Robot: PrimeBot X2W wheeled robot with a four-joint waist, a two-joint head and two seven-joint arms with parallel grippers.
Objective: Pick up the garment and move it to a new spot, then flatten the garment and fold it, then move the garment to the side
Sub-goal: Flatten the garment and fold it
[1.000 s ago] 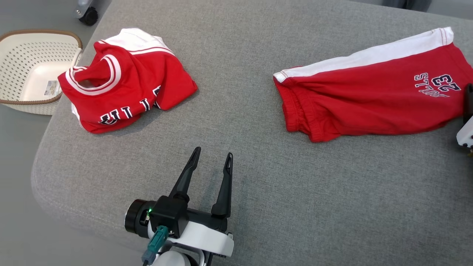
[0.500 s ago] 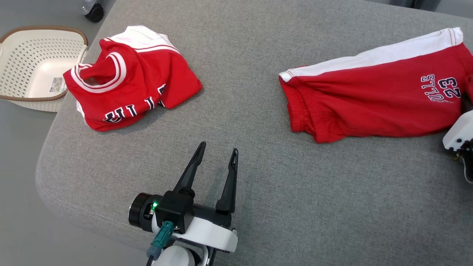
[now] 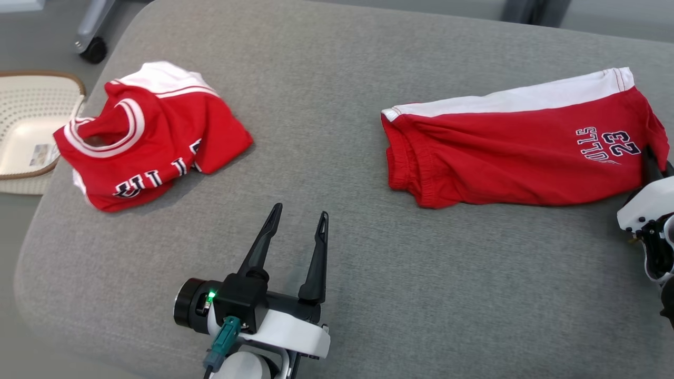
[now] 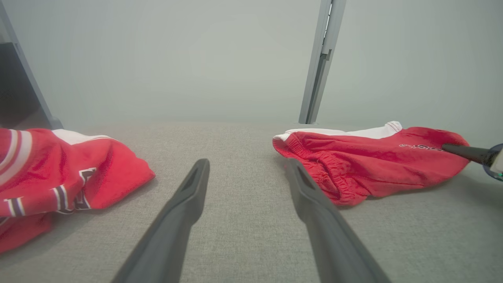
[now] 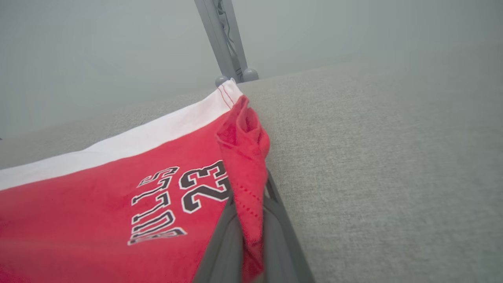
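Right wrist view: the right gripper (image 5: 251,192) has its two dark fingers pinched shut on a bunched fold of the red shorts (image 5: 98,188), at the leg hem just beside the "23" print. The fold stands up between the fingers.

In the head view the right arm reaches in low at the shorts' (image 3: 500,152) right end. Its white wrist housing sits just off the hem, and the right gripper (image 3: 648,160) points into the cloth.

The shorts lie spread on the grey cushion (image 3: 368,273), white stripe along their far edge.

The left gripper (image 3: 300,213) is left of the shorts' waistband and nearer the robot. It holds nothing, and its fingers are spread wide and point forward, well above the cushion.

A crumpled red jersey (image 3: 158,137) lies well left of the shorts.
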